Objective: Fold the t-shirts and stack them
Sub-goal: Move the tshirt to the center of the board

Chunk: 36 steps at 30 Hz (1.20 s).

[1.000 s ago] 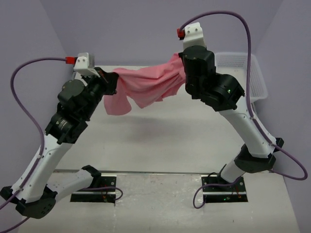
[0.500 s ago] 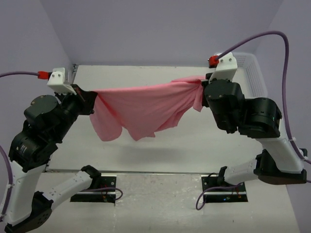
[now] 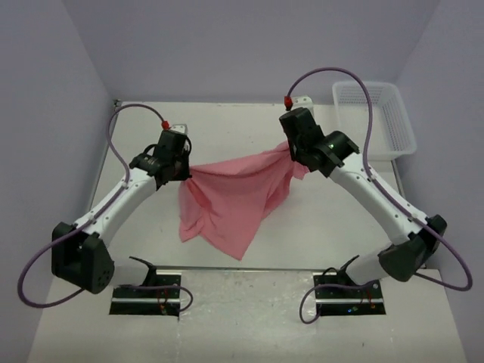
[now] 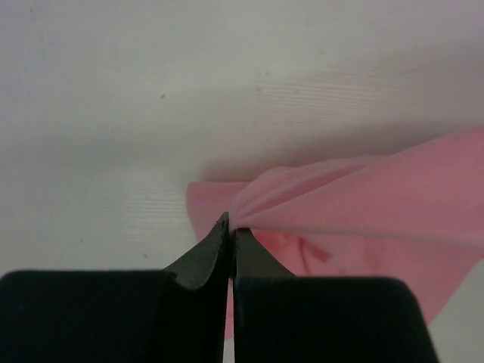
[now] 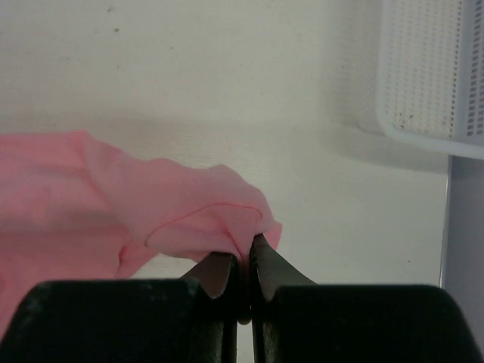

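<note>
Desk (image 3: 227, 125) surface, pale and matte, carries the whole scene. Over its middle hangs the salmon-pink t-shirt (image 3: 231, 200), pulled along its top edge between the two arms and drooping in loose folds to a point toward the near edge. Whether that lowest tip touches the desk I cannot tell. White mesh basket (image 3: 376, 121) sits at the far right corner, well apart from the cloth. Left pincer (image 4: 230, 227) is pressed together on a bunched fold at the shirt's left end. Right pincer (image 5: 246, 253) is likewise clamped on a gathered edge at the right end, fabric puffing out just beyond its tips.
</note>
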### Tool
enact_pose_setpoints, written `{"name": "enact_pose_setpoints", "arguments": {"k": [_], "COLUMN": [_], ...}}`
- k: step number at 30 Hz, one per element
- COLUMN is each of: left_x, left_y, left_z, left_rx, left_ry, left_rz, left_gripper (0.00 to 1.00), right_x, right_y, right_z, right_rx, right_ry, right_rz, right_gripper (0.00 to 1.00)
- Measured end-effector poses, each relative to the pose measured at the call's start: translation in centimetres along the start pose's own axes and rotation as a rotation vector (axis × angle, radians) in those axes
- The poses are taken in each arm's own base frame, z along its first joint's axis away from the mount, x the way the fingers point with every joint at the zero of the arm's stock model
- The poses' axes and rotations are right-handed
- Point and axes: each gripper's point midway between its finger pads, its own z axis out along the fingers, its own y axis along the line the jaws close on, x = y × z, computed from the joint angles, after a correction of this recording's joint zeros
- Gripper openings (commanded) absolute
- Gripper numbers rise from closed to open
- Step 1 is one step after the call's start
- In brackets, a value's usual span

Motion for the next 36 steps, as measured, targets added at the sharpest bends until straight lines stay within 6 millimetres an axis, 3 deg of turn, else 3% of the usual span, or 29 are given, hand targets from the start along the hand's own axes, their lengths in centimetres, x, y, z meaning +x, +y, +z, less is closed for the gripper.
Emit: {"name": "enact_pose_setpoints", "arguments": {"k": [2, 5, 7, 8, 9, 10, 11, 13, 14, 17, 19, 22, 23, 25, 26, 29, 31, 33, 36], "left_x": [1.6, 1.9, 1.9, 1.5, 0.9, 0.0, -0.9, -3.1, -4.3, -8.1, -10.5, -11.6, -11.4, -10.0, -8.4, -1.8, 3.0, 7.0, 11.1], "left_y": [2.3, 4.4, 4.7, 4.7, 4.5, 4.2, 4.0, 3.6, 3.6, 3.2, 1.7, -1.8, -3.4, -6.6, -8.4, -12.6, -13.5, -13.3, -12.7], "left_z": [3.0, 6.8, 8.8, 9.8, 10.7, 11.5, 12.1, 12.6, 12.5, 11.0, 9.1, 5.7, 4.4, 2.0, 0.8, -1.0, -1.0, -0.3, 0.2], "left_rx": [-0.067, -0.133, -0.161, -0.169, -0.173, -0.174, -0.174, -0.175, -0.184, -0.243, -0.264, -0.197, -0.156, -0.066, -0.021, 0.085, 0.102, 0.082, 0.034], "left_ry": [0.079, 0.130, 0.157, 0.165, 0.167, 0.159, 0.143, 0.096, 0.065, -0.046, -0.125, -0.189, -0.202, -0.219, -0.217, -0.152, -0.082, -0.008, 0.069], "left_rz": [-0.041, -0.084, -0.098, -0.102, -0.101, -0.104, -0.105, -0.108, -0.106, -0.065, -0.020, 0.034, 0.055, 0.094, 0.131, 0.241, 0.308, 0.358, 0.397], "left_gripper": [0.00, 0.00, 0.02, 0.32, 0.47, 0.58, 0.68, 0.74, 0.99, 1.00, 0.96, 0.77, 0.63, 0.56, 0.50, 0.49, 0.49, 0.49, 0.48], "right_x": [0.7, 1.7, 2.5, 2.8, 3.0, 3.0, 2.6, 1.5, 0.8, -1.3, -2.5, -2.7, -2.1, -0.4, 0.5, 1.7, 1.0, -0.4, -2.2], "right_y": [0.1, 0.5, 1.0, 1.2, 1.3, 1.5, 1.4, 1.2, 1.2, 0.5, -0.2, -0.9, -1.1, -1.6, -1.9, -2.9, -3.4, -4.0, -4.9], "right_z": [3.5, 8.3, 11.1, 12.3, 13.4, 14.5, 15.4, 17.0, 17.6, 18.1, 17.7, 16.5, 15.8, 14.4, 13.5, 11.0, 9.2, 7.1, 4.4], "right_rx": [0.005, 0.013, 0.006, -0.003, -0.007, -0.013, -0.013, -0.014, -0.014, -0.009, -0.006, -0.010, -0.015, -0.016, -0.017, -0.019, -0.029, -0.049, -0.064], "right_ry": [0.063, 0.143, 0.195, 0.221, 0.237, 0.250, 0.254, 0.247, 0.235, 0.194, 0.166, 0.150, 0.157, 0.177, 0.187, 0.185, 0.145, 0.086, 0.001], "right_rz": [-0.002, -0.010, -0.015, -0.017, -0.013, -0.007, -0.008, -0.005, 0.004, 0.028, 0.042, 0.060, 0.062, 0.064, 0.065, 0.077, 0.102, 0.134, 0.174], "right_gripper": [0.00, 0.00, 0.15, 0.26, 0.55, 0.70, 0.78, 0.90, 0.96, 0.99, 0.99, 0.99, 0.99, 0.99, 0.99, 0.99, 0.99, 0.99, 0.99]}}
